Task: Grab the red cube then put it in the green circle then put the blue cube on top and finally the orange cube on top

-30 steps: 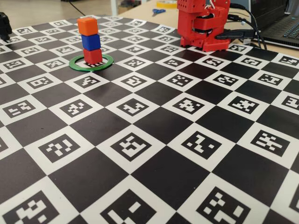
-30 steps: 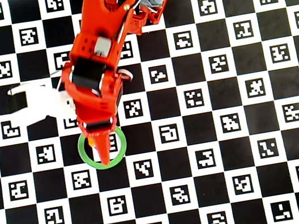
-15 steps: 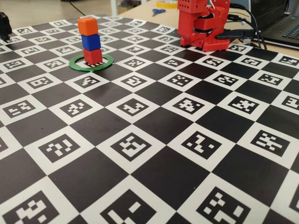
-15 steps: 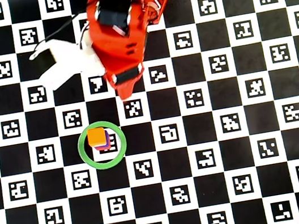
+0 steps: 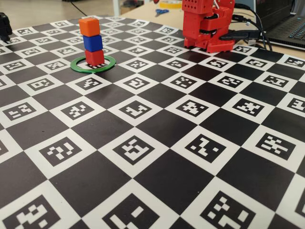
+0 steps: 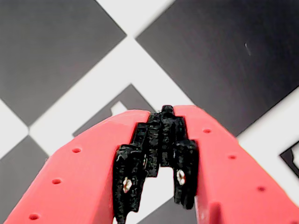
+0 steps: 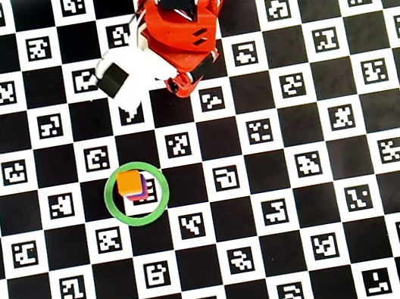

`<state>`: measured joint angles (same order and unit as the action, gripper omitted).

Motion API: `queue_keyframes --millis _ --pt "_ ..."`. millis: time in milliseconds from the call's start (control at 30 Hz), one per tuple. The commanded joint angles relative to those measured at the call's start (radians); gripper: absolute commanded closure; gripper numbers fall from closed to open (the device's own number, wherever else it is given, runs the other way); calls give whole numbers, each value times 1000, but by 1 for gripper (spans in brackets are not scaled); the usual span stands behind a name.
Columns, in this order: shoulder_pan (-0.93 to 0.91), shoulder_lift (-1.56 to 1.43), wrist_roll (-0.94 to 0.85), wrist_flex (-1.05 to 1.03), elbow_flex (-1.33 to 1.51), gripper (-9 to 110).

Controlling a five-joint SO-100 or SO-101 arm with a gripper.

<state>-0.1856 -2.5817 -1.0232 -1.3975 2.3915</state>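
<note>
Writing we can read: none, only coded square markers on the checkered bench (image 5: pixel 190 157). We see the orange cube (image 5: pixel 89 26) atop the blue cube (image 5: pixel 92 43) atop the red cube (image 5: pixel 95 57), one upright column inside the green circle (image 7: pixel 137 194). At twelve o'clock overhead, the hand (image 6: pixel 161 112) is pinched narrow, empty.

Low side, top-down and wrist cameras share the checkered mat (image 7: pixel 226 214).
</note>
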Motion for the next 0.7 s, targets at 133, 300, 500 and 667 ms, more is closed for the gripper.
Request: queue_keyframes --millis 133,300,500,667 --pt "66 -230 -179 213 302 107" --pt "104 -351 -272 255 476 107" --pt "98 -499 -348 262 672 107" --pt "80 -600 -442 225 798 107"
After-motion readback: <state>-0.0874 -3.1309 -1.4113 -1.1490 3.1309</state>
